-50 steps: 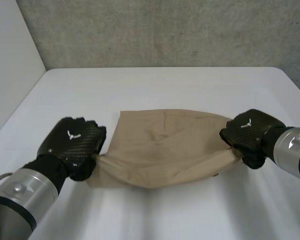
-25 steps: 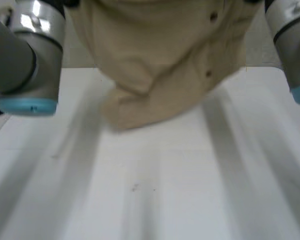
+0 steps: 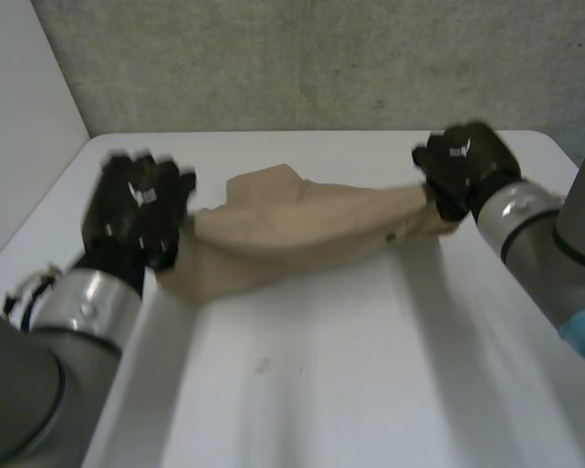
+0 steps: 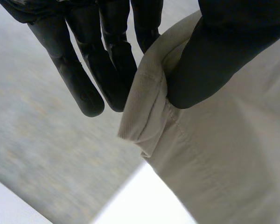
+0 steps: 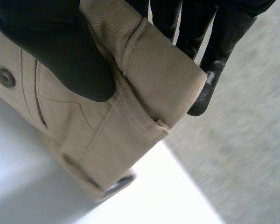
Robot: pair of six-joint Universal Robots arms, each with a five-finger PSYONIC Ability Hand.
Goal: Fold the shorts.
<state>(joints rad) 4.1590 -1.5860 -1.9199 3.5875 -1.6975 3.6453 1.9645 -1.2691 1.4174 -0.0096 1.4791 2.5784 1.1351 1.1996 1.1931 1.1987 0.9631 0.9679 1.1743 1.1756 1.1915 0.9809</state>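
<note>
The tan shorts [image 3: 292, 234] stretch across the far half of the white table [image 3: 312, 390], bunched and sagging between my two hands. My left hand [image 3: 136, 210] grips their left end; in its wrist view the thumb [image 4: 210, 60] pinches a hemmed corner of the shorts [image 4: 149, 107] against the fingers [image 4: 84, 74]. My right hand [image 3: 465, 168] grips the right end; there the thumb [image 5: 60, 51] presses the folded waistband of the shorts [image 5: 144, 79], with a button [image 5: 4, 78] close by, against the fingers [image 5: 219, 51].
A grey concrete wall [image 3: 322, 58] stands behind the table's far edge. A white panel [image 3: 19, 127] rises along the left side. Bare tabletop lies in front of the shorts.
From being held between my hands near the table's middle, the shorts were swung high up before the camera, then brought down farther back. Both hands moved away from me, keeping their grips.
</note>
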